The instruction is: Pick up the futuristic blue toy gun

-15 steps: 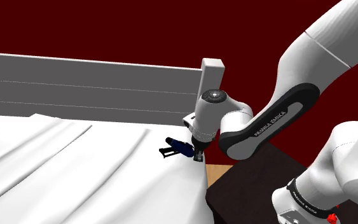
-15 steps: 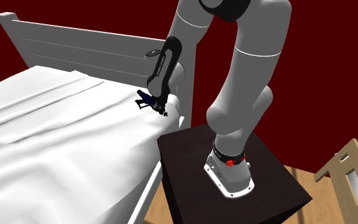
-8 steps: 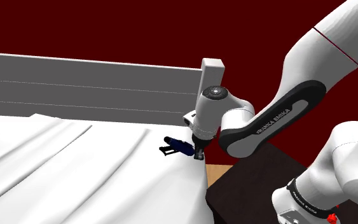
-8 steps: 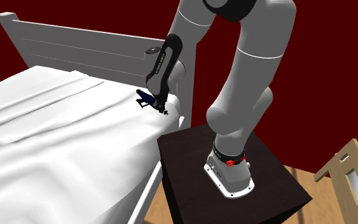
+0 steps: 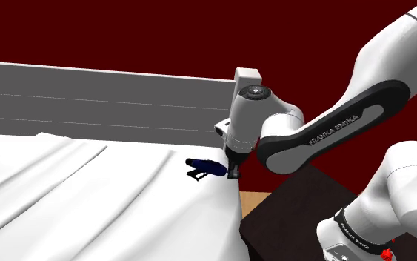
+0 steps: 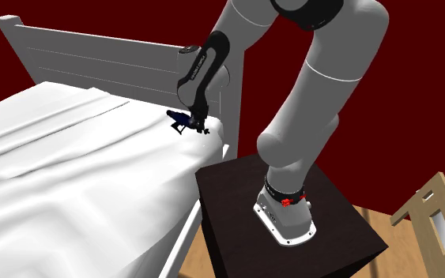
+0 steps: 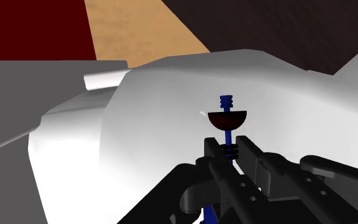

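Shoulder view: blue toy gun [image 5: 204,167] near the white bedsheet's [image 5: 88,200] corner, gripper [image 5: 233,173] at its end. 2nd ext. view: gun beside the bedpost [image 6: 230,95]. Wrist view: fingers [image 7: 260,168] clamp the gun's thin blue stem. Best lifted straight up, slowly, w/o twisting.

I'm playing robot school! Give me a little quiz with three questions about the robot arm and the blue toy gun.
1. Pick one: what is under the toy gun?
A) a white bed sheet
B) a kitchen table
C) a green carpet

2. True or false: the gripper is wide open and far from the toy gun.

3. Fill the gap: the wall is dark ____.

Key:
1. A.
2. False. It is shut on the toy gun.
3. Red.
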